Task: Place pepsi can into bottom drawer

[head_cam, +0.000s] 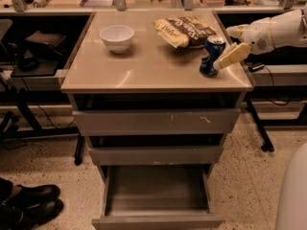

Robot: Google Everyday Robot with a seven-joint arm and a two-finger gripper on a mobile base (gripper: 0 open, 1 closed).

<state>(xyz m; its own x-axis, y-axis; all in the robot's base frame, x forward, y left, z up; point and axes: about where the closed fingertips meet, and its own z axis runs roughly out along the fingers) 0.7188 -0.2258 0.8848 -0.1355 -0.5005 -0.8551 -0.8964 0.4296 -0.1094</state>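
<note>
The pepsi can (pixel 210 56), blue with a silver top, stands near the right front corner of the cabinet top (pixel 144 66). My gripper (pixel 222 47) reaches in from the right on a white arm and is open. Its lower pale finger (pixel 233 55) is in front of the can's right edge, and the upper finger (pixel 236 31) sits just beyond the can's top. The bottom drawer (pixel 158 188) is pulled out below, and its flat interior is bare.
A white bowl (pixel 117 36) stands at the back left of the top. A chip bag (pixel 184 30) lies just behind the can. The scratched top drawer (pixel 156 121) and the middle drawer (pixel 156 155) are slightly open. Black shoes (pixel 29 205) are on the floor at the left.
</note>
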